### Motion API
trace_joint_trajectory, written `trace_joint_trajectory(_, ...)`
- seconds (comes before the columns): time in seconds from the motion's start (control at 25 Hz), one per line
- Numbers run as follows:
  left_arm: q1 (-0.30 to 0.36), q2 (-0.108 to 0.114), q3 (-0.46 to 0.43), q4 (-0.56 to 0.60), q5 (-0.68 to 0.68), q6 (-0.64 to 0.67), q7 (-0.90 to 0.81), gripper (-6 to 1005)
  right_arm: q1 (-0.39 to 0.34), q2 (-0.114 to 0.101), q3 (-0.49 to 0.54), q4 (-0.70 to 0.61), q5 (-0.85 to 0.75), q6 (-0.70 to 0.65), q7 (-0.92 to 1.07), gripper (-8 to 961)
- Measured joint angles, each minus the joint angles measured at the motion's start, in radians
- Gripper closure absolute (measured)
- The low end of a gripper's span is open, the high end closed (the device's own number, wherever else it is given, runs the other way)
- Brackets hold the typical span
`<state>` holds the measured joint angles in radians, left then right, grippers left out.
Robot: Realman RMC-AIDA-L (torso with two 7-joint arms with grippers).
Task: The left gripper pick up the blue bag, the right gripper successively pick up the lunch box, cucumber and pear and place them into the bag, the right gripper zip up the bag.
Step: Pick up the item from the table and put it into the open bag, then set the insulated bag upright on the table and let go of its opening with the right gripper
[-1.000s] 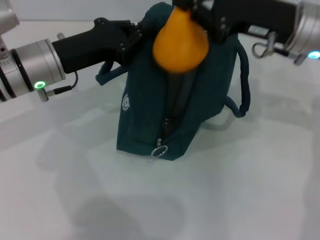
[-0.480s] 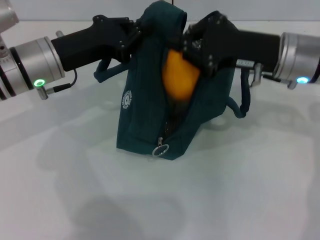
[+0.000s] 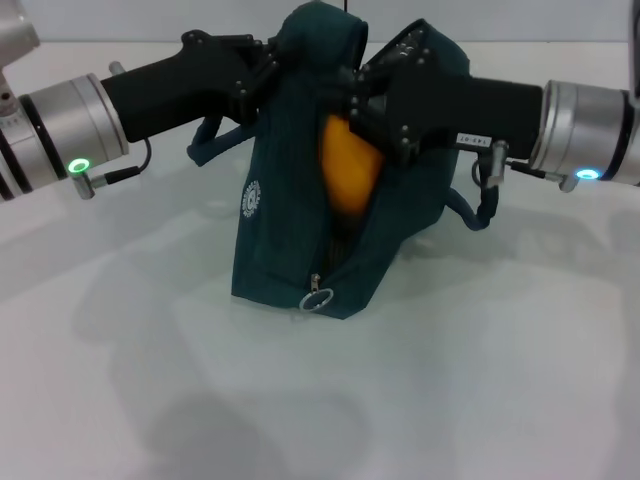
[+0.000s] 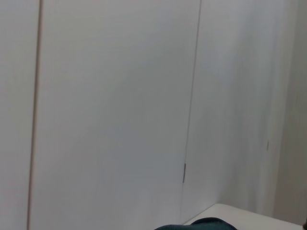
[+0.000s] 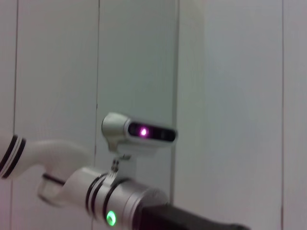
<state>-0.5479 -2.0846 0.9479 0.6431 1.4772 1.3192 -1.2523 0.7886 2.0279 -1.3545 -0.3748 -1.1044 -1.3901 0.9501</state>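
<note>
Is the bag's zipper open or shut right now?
Open. The bag gapes along its front, the pear shows through the gap, and the zipper pull sits at the bottom.

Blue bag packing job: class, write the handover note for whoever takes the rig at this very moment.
Left gripper: shut on the bag at its top edge, holding it upright on the table.
Right gripper: at the bag's open mouth, shut on the pear, which sits partly inside.
Lunch box and cucumber: not visible; cannot tell whether they are inside.
Done: bag held open, pear nearly in.
Left: release the pear, withdraw, then pull the zipper tab, low on the bag's front, to close the bag.
</note>
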Motion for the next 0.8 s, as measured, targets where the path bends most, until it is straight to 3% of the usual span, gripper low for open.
trace_joint_trajectory(0.24,0.001,0.0,0.004,-0.003,0.0,-0.011,0.0,905,-0.02,0.0,0.0,-0.002,0.057,0.004,-0.001,845)
trace_joint_trajectory(0.32,0.004,0.0,0.002,-0.003,0.0,-0.011,0.001,905,-0.032,-0.002,0.003,-0.017,0.058,-0.007,0.0,761)
trace_joint_trajectory(0.48,0.01,0.0,0.0,-0.004,0.0,-0.011,-0.001,905,-0.14,-0.026,0.003,-0.154,0.05,-0.028,0.022,626)
trace_joint_trajectory(0.6,0.017,0.0,0.0,-0.003,0.002,-0.011,-0.002,905,-0.235,-0.064,0.005,-0.273,0.008,-0.022,0.099,598)
trace_joint_trajectory(0.68,0.019,0.0,0.0,-0.003,0.004,-0.011,-0.003,904,-0.277,-0.103,0.007,-0.332,-0.065,-0.029,0.185,580)
trace_joint_trajectory(0.8,0.02,0.0,0.0,-0.004,0.006,-0.011,-0.003,904,-0.3,-0.14,0.011,-0.369,-0.164,-0.044,0.276,552)
